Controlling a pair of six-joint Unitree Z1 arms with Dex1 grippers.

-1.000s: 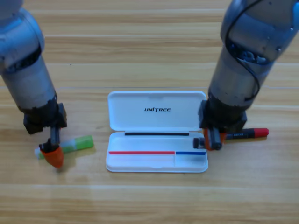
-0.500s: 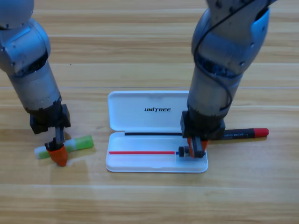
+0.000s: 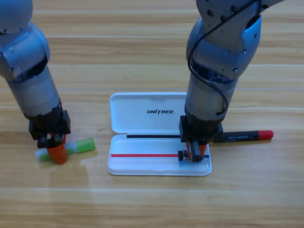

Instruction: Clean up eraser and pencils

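**Grippers at green pencil and open case**

Left gripper (image 3: 56,151) sits down on the green pencil (image 3: 81,146), jaws straddling its barrel on the table (image 3: 152,204). Right gripper (image 3: 193,153) hangs over the white case (image 3: 142,164), holding the eraser (image 3: 183,155) above the right compartment. Black pencil (image 3: 247,136) lies just right of the case.

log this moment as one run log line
right gripper: over case right compartment | left gripper: on green pencil | black pencil: on table, right of case
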